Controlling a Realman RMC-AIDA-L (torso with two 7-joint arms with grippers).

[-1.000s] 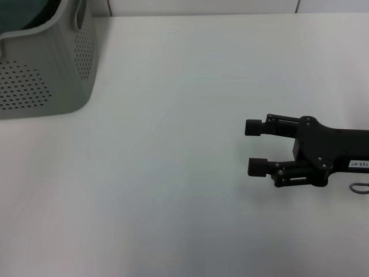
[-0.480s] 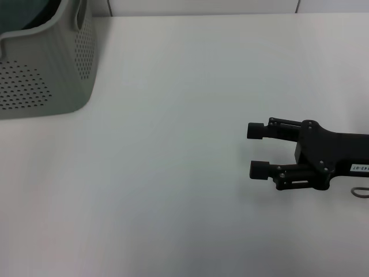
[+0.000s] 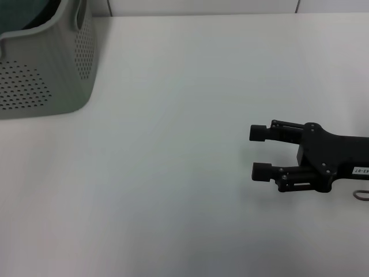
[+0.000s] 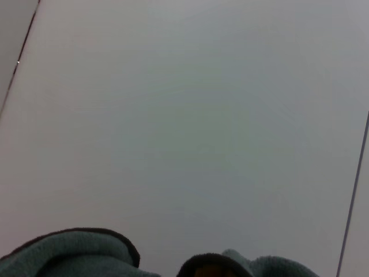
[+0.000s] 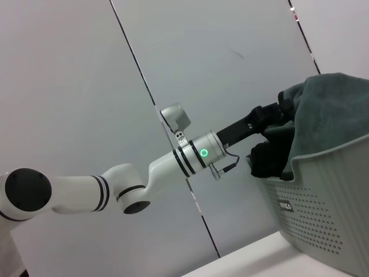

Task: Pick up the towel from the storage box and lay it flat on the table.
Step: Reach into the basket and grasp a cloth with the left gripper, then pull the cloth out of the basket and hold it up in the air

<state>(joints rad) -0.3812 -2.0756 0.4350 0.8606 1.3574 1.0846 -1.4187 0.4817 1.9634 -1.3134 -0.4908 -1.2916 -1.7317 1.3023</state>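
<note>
Towel (image 5: pixel 334 112) bunched up in storage box (image 3: pixel 43 69), upper left of head view. Left gripper (image 5: pixel 271 135) already there, pinching towel fold above rim. Right gripper (image 3: pixel 260 152) way off at right over table (image 3: pixel 173 173), fingers spread, holding nothing. Left arm's job obviously.

The right pincer (image 3: pixel 258 152) hovers low with fingers spread apart, pointing leftward; the left arm (image 5: pixel 115 187) reaches out horizontally, its left pincer (image 5: pixel 266 138) mostly hidden

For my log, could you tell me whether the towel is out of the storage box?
No: the towel is bunched in the storage box, left end effector at it.
</note>
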